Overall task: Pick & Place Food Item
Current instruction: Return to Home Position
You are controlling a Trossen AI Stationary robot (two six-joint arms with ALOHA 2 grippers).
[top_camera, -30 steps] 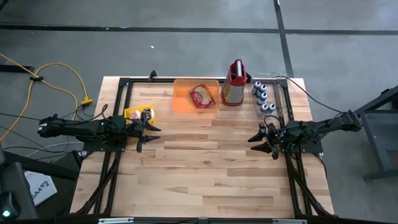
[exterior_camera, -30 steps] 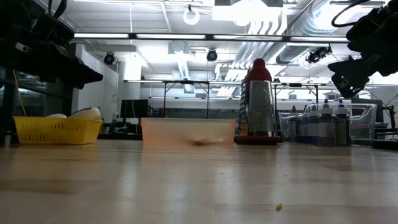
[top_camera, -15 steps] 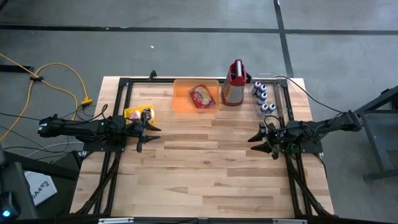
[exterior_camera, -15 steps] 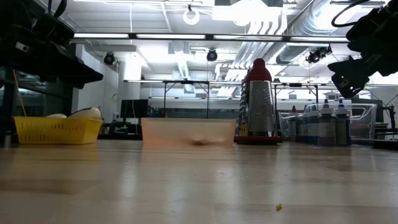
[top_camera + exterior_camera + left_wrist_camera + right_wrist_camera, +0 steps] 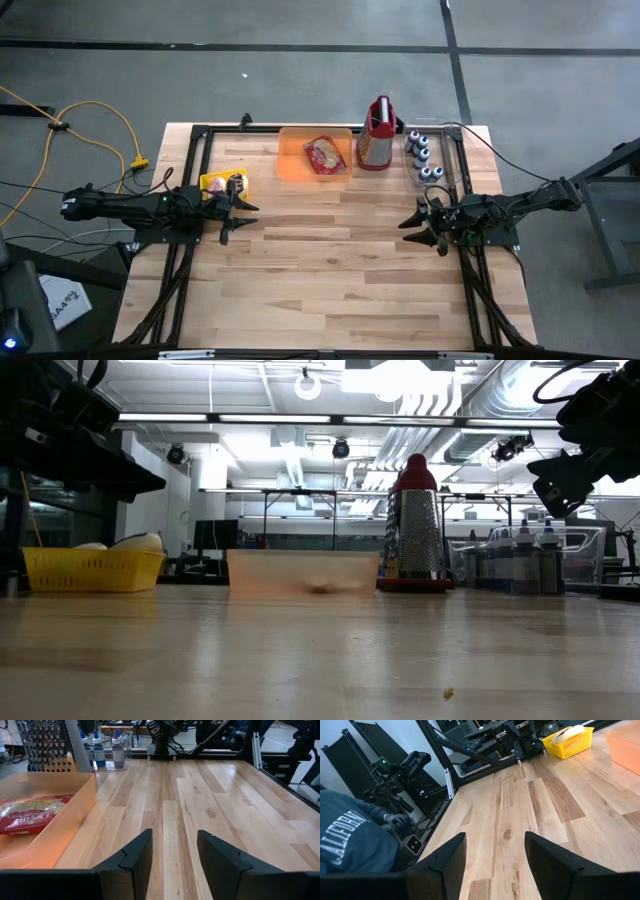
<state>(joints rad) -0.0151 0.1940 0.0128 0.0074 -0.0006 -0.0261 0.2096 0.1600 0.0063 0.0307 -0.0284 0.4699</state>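
Observation:
A red food packet [image 5: 323,154] [image 5: 30,812] lies flat in an orange bin [image 5: 290,165] at the table's far middle. A yellow basket [image 5: 215,183] [image 5: 568,740] with pale food items stands at the far left, just beyond my left gripper. My left gripper [image 5: 238,219] [image 5: 174,855] hovers open at the table's left side, pointing toward the right, with nothing between its fingers. My right gripper [image 5: 421,234] [image 5: 495,855] hovers open at the right side, pointing toward the left, also with nothing between its fingers.
A metal grater with a red top [image 5: 377,135] stands right of the bin. Several small bottles [image 5: 421,156] sit in a clear container at the far right. Bare wood lies between the grippers and toward the near edge. A person in a blue shirt [image 5: 350,840] is beyond the table's left side.

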